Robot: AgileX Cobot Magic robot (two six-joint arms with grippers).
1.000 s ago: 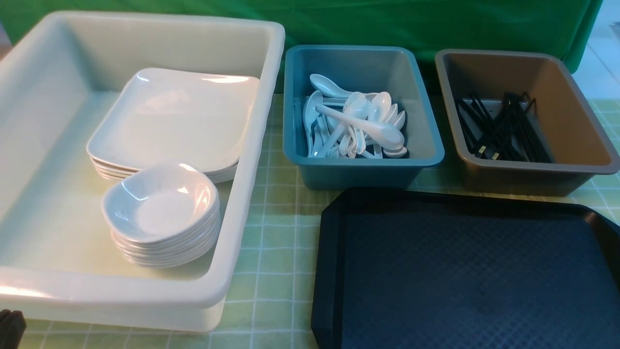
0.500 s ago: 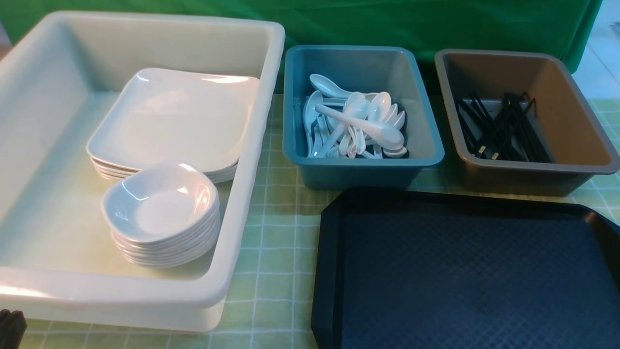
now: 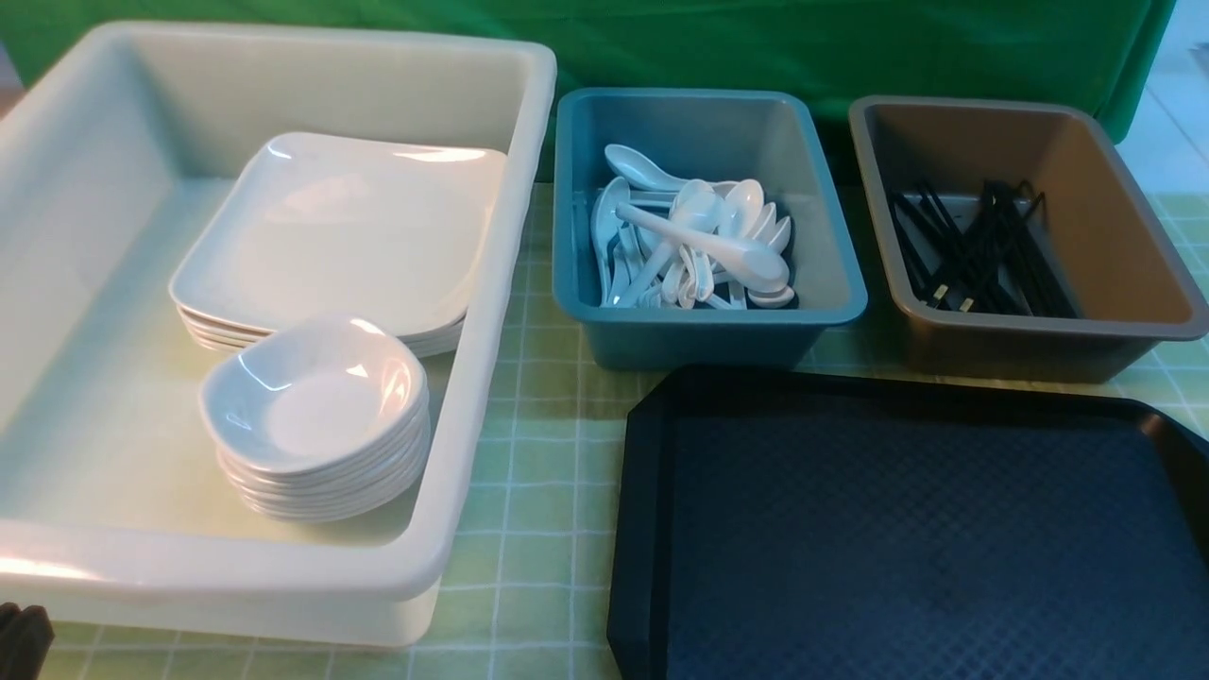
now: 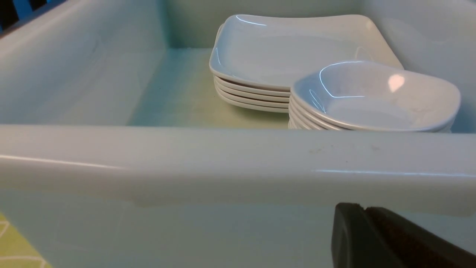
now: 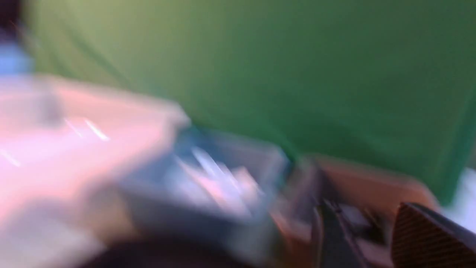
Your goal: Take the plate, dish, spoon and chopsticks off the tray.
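The black tray (image 3: 907, 548) lies at the front right with nothing on it. A stack of square white plates (image 3: 340, 227) (image 4: 290, 48) rests in the white bin (image 3: 283, 576), and a stack of small dishes (image 3: 312, 397) (image 4: 372, 96) stands in front of it. Several white spoons (image 3: 699, 241) fill the blue bin (image 3: 708, 331). Black chopsticks (image 3: 982, 250) lie in the brown bin (image 3: 1039, 349). My left gripper (image 4: 364, 208) is shut and empty, low outside the white bin's near wall (image 4: 223, 160). My right gripper (image 5: 363, 208) stands open and empty in a blurred view, out of the front view.
A green checked cloth (image 3: 538, 472) covers the table, and a green curtain (image 3: 756, 47) hangs behind the bins. A strip of cloth runs between the white bin and the tray. A dark part of my left arm (image 3: 21, 635) shows at the front left corner.
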